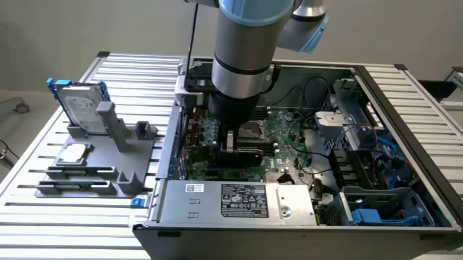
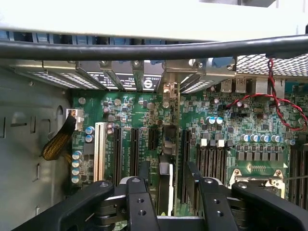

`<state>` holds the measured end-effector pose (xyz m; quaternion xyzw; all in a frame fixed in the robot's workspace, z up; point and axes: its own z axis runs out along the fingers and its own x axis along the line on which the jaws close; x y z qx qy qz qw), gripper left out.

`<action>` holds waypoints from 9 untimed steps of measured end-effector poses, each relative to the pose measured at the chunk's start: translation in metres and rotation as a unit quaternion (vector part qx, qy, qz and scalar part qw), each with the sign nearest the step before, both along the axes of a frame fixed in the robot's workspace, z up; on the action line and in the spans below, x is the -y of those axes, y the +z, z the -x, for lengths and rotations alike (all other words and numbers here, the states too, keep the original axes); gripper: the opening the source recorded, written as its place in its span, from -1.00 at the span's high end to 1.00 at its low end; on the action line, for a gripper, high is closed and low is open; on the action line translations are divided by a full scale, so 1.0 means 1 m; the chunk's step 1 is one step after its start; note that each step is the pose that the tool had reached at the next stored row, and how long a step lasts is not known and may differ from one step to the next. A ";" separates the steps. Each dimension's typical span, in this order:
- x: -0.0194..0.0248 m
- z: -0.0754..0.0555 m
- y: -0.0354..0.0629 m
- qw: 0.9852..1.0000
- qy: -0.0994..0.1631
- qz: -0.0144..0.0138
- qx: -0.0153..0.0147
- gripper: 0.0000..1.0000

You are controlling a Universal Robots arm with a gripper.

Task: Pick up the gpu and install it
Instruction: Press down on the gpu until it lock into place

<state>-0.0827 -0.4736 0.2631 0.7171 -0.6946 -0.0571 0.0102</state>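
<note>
Where the hand spreads around gpu, seemingly seated, power-supply label unreadable

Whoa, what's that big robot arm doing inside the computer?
The robot arm reaches down into the open computer case. Its gripper is open, with one finger on each side of the gpu, a thin card standing upright among the slots of the green motherboard. It isn't squeezing the card right now.
</note>
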 end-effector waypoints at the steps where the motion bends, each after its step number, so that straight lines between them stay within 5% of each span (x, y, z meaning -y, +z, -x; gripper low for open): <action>1: 0.0000 0.000 -0.0002 1.000 0.000 0.000 0.000 0.18; 3: 0.0000 0.000 -0.0006 1.000 0.000 0.000 0.000 0.33; 9: 0.0000 0.000 -0.0010 1.000 0.000 0.000 0.000 0.33</action>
